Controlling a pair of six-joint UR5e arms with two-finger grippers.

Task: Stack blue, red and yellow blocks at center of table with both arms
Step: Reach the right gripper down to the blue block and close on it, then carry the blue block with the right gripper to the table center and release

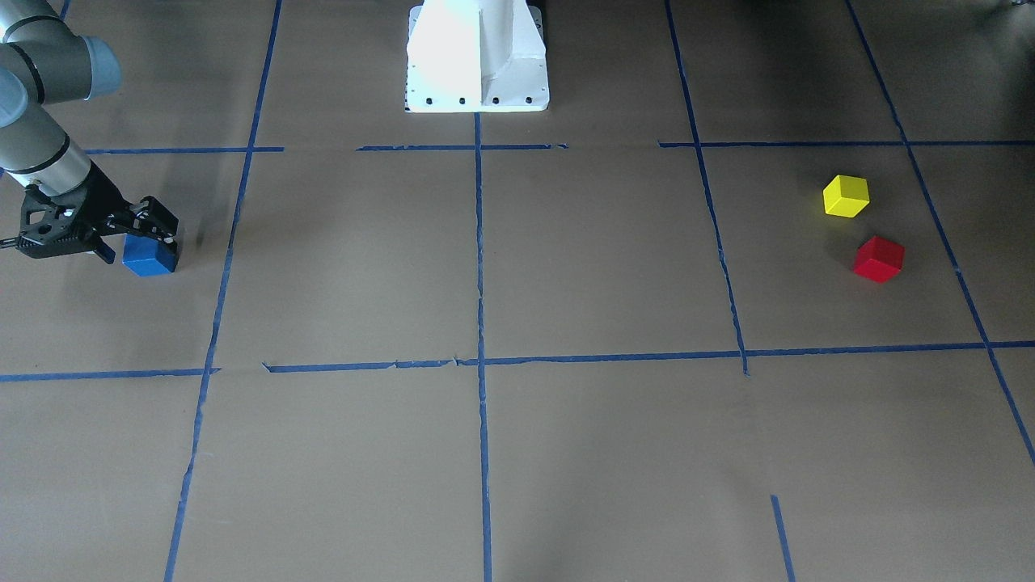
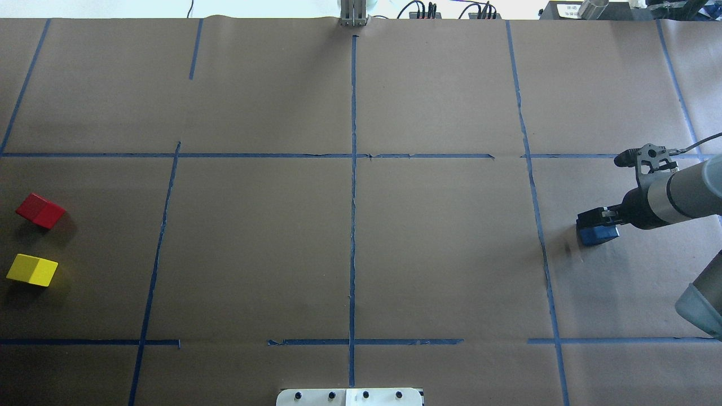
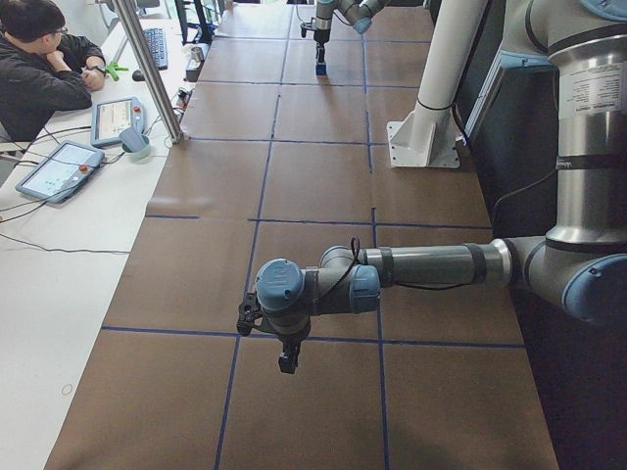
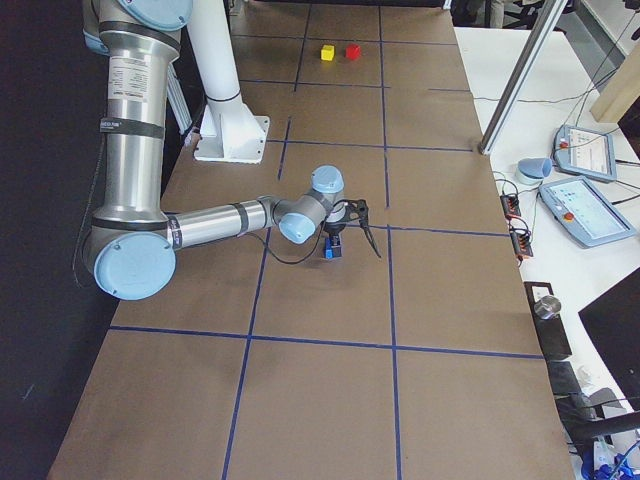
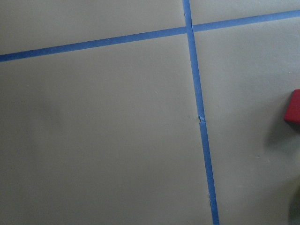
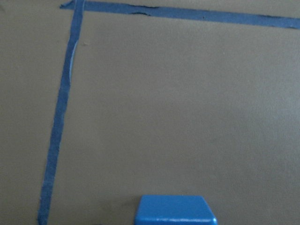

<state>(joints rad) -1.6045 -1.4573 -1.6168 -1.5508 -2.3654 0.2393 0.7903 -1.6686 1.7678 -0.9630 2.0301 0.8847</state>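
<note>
The right gripper [image 1: 137,242] has its two fingers open around the blue block [image 1: 150,257], so it is not holding the block. The block is low down at the table [image 1: 606,267], far out on the robot's right side and well away from the middle. A blue tape line [image 1: 226,242] runs just beside it. The left gripper [image 3: 286,364] hangs over the table and points down. I cannot tell if it is open or closed. The red block [image 1: 879,259] and the yellow block [image 1: 846,196] sit near each other on the robot's left side, not touching. The yellow one is closer to the robot's white base [image 1: 477,56].
</note>
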